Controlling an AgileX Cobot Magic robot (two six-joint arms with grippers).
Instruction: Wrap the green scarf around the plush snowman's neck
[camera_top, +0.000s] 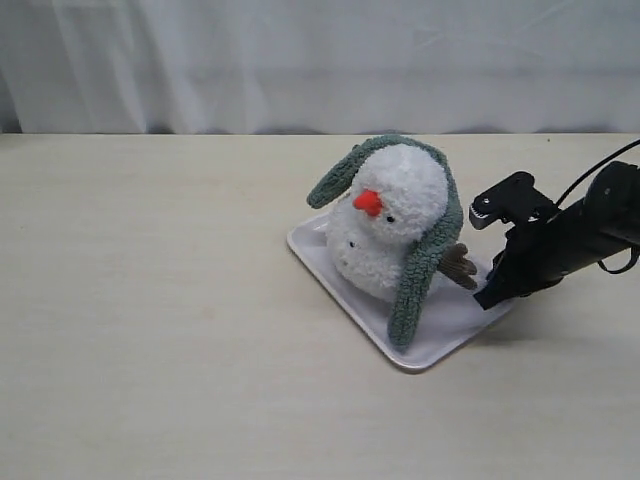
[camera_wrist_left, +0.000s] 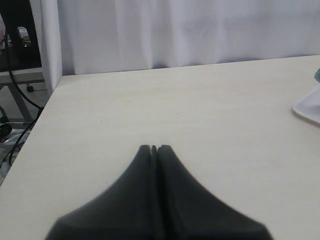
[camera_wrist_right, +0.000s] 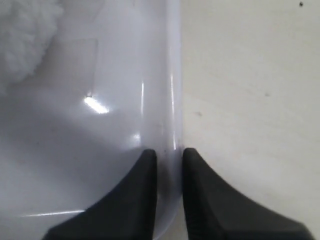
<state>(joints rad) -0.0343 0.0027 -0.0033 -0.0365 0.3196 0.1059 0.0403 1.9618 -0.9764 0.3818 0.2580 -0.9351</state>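
Item: snowman (camera_top: 392, 222), leaning, seated on the tray (camera_top: 435, 345). Scarf (camera_top: 428, 258): draped over the head rather than at the neck (camera_top: 368, 240); one end juts out clear of the tray, the other hangs down to the tray floor. Right gripper (camera_top: 492, 297): at the tray's rim, jaws nearly closed with the rim between them, apparently pinching it. Left gripper (camera_wrist_left: 154, 148): well away from the tray over the table (camera_wrist_left: 200, 110), jaws pressed together, holding nothing. I judge the wrap barely begun. Next I need the scarf slid down off the crown, then the ends crossed in front, with the tray kept steady.
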